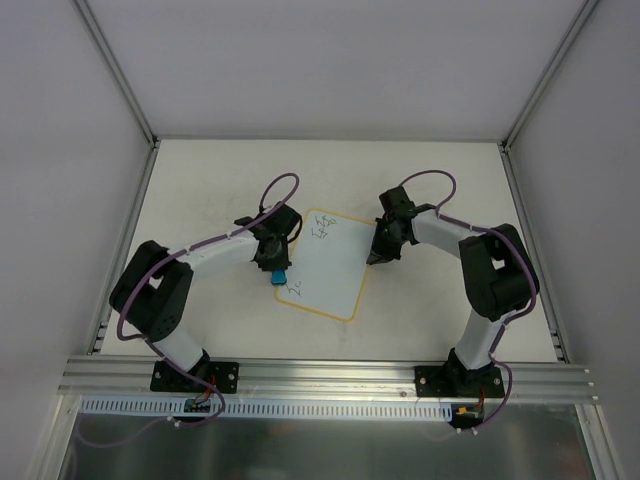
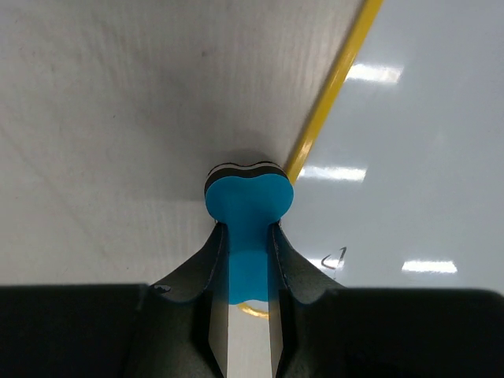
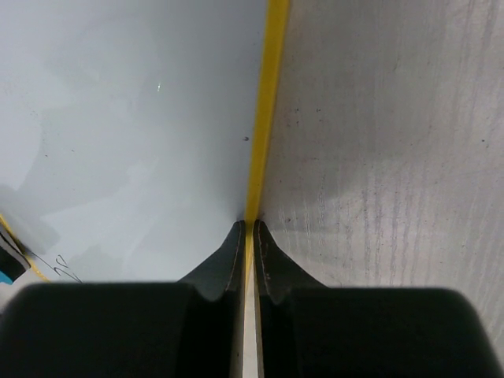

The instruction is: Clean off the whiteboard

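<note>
Yellow-bordered whiteboard (image 1: 330, 270) lies flat mid-desk (image 1: 200, 180), a bit nearer the near edge than the far one, turned askew to the desk edges. Your count: 1 board, 1 eraser, 2 arms.

Writing is 2 patches of dark scribble, the far patch (image 1: 323, 232) by the board's far corner and the near patch (image 1: 293, 290) by its left edge. Both are too small to read from the top cam, and the bit on the left wrist cam is just a squiggle.

Your left gripper (image 1: 276, 262) is clamped on the blue eraser (image 1: 279, 277). It holds the narrow stem, wide end poking past the tips, right at the board's left border.

Your right gripper (image 1: 379, 256) is at the board's right edge. Jaws are all but together w/ only a sliver btw them, tips down on the yellow border (image 3: 264, 118).
</note>
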Controlling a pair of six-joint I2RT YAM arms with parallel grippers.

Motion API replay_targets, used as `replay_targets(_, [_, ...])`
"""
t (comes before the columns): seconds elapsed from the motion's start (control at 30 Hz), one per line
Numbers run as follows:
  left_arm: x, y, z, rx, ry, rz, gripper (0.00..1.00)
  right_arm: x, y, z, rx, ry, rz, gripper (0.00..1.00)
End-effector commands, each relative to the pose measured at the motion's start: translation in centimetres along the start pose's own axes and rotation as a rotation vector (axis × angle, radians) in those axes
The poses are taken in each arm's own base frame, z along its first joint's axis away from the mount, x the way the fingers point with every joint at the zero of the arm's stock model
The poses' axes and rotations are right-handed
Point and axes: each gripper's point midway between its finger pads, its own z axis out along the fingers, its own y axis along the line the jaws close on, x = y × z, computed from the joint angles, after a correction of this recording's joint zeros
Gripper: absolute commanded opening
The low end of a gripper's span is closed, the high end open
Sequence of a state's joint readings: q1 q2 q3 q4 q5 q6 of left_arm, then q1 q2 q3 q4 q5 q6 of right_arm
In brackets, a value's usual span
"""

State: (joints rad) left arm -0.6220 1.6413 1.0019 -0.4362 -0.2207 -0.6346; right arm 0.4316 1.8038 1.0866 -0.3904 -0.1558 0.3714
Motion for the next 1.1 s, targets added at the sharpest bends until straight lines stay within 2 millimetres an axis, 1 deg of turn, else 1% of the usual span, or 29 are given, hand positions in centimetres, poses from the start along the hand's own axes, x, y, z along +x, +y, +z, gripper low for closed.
replay_targets(0.0, [1.1,1.3,-2.7,-0.018,0.009,0.049,0.00,2.1,-4.4,0.5,0.163,0.057,-0.037,0.05])
replay_targets(0.07, [1.2,0.0,-3.4,0.012,-0.004,0.067,0.00,2.0,-4.2,0.5,0.155,0.056,-0.038,0.05])
replay_targets(0.1, [1.8,-1.2,-3.8,0.035,-0.006,0.090,0.00,2.1,-4.2,0.5,0.156,0.060,-0.038,0.05])
replay_targets(0.13, [1.7,-2.2,-4.1,0.056,-0.010,0.086,0.00,2.0,-4.2,0.5,0.155,0.059,-0.040,0.05])
replay_targets(0.17, [1.9,-3.0,-4.3,0.071,-0.008,0.092,0.00,2.0,-4.2,0.5,0.156,0.058,-0.040,0.05])
replay_targets(0.2, [2.4,-3.6,-3.9,0.071,0.006,0.107,0.00,2.0,-4.3,0.6,0.158,0.060,-0.039,0.05])
replay_targets(0.23, [2.4,-4.9,-4.4,0.093,-0.003,0.129,0.00,2.1,-4.3,0.6,0.158,0.060,-0.041,0.05])
replay_targets(0.27, [2.6,-5.5,-4.3,0.097,0.000,0.143,0.00,2.1,-4.4,0.6,0.158,0.062,-0.039,0.05])
replay_targets(0.3, [3.1,-6.0,-3.6,0.085,0.015,0.159,0.00,2.2,-4.3,0.6,0.158,0.064,-0.040,0.05])
replay_targets(0.33, [3.1,-6.9,-3.7,0.098,0.014,0.169,0.00,2.3,-4.4,0.7,0.160,0.066,-0.039,0.05])
replay_targets(0.37, [3.4,-7.4,-3.5,0.097,0.021,0.172,0.00,2.3,-4.4,0.7,0.161,0.070,-0.038,0.05])
replay_targets(0.4, [3.9,-7.6,-2.8,0.086,0.039,0.174,0.00,2.3,-4.4,0.7,0.159,0.069,-0.040,0.05])
replay_targets(0.47, [4.4,-8.2,-2.3,0.075,0.038,0.183,0.00,2.3,-4.4,0.8,0.159,0.071,-0.041,0.05])
replay_targets(0.53, [4.9,-8.3,-1.4,0.056,0.049,0.184,0.00,2.3,-4.4,0.8,0.159,0.073,-0.041,0.05])
replay_targets(0.6, [5.4,-8.0,-0.8,0.036,0.063,0.179,0.00,2.3,-4.4,0.8,0.157,0.074,-0.036,0.05])
replay_targets(0.7, [6.5,-6.8,-0.2,0.002,0.085,0.153,0.00,2.5,-4.4,0.8,0.157,0.078,-0.035,0.05])
replay_targets(0.73, [7.4,-5.7,0.1,-0.021,0.104,0.151,0.00,2.5,-4.5,0.8,0.158,0.077,-0.037,0.05])
replay_targets(0.8, [8.1,-4.7,0.0,-0.035,0.113,0.131,0.00,2.6,-4.4,0.7,0.153,0.077,-0.039,0.05])
replay_targets(0.83, [9.0,-3.5,0.3,-0.061,0.130,0.136,0.00,2.6,-4.3,0.6,0.149,0.077,-0.037,0.05])
replay_targets(0.9, [9.4,-2.4,0.1,-0.076,0.133,0.123,0.00,2.7,-4.4,0.6,0.150,0.081,-0.040,0.05])
replay_targets(0.93, [10.0,-1.0,0.4,-0.105,0.148,0.112,0.00,2.7,-4.3,0.5,0.147,0.080,-0.043,0.05])
replay_targets(1.0, [9.9,0.2,-0.1,-0.113,0.145,0.073,0.00,2.7,-4.5,0.5,0.148,0.079,-0.045,0.05])
replay_targets(1.03, [10.4,1.4,0.0,-0.135,0.159,0.062,0.00,2.7,-4.5,0.4,0.149,0.075,-0.048,0.05])
replay_targets(1.07, [10.0,2.2,0.1,-0.146,0.156,0.036,0.00,2.7,-4.6,0.4,0.150,0.073,-0.047,0.05])
